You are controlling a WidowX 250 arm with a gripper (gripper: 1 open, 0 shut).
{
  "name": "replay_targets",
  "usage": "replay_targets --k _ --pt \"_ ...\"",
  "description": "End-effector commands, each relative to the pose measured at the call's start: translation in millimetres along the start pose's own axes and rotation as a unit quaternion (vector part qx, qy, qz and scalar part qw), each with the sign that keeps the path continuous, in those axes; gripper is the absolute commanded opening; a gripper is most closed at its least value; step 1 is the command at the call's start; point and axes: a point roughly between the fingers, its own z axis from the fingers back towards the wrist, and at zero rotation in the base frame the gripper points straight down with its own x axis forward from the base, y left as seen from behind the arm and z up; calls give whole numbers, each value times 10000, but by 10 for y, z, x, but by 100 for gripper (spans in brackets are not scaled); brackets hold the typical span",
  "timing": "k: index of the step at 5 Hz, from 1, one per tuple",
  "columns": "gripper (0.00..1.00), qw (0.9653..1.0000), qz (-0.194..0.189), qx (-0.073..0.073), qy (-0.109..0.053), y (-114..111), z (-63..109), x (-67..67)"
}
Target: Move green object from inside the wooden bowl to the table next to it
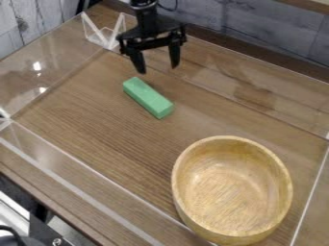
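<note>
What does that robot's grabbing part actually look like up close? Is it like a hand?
Not much like a hand. The gripper is all black: two thin straight fingers hang from a wider black crossbar, like a small fork. Above it a narrow dark arm rises out of the picture. A thin dark cable loops beside the arm; no labels or markings can be made out at this picture size.

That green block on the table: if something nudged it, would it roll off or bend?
The green block would probably slide rather than roll: it lies flat on the table and has straight edges. It looks stiff, keeping a crisp bar shape. Being small, it is likely light.
</note>
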Motion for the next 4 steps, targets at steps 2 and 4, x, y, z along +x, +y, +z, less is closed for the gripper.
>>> replay_targets --k 2,4 --pt "0 9995 122 85 -279 17 -103 96" --pt "0 9995 169 -9 -249 1 -69 28"
